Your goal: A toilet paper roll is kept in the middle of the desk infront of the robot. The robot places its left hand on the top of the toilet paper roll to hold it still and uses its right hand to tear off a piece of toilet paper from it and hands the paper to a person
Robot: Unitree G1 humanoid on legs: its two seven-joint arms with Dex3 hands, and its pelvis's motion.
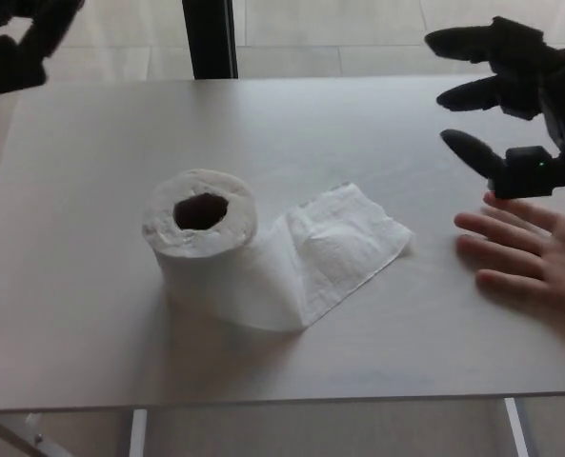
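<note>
A white toilet paper roll (202, 238) stands upright left of the desk's middle, its dark core facing up. A loose sheet of paper (344, 248) trails from it to the right and lies flat on the desk. My right hand (513, 100) hovers open at the upper right, fingers spread, well right of the sheet. My left hand (17, 40) shows only partly at the top left corner, far from the roll. A person's hand (525, 255) rests palm up on the desk at the right edge, below my right hand.
The pale wooden desk (282, 124) fills the view, its front edge near the bottom. A dark vertical post (209, 38) stands behind the desk on the tiled floor. White desk legs (515, 428) show below the front edge.
</note>
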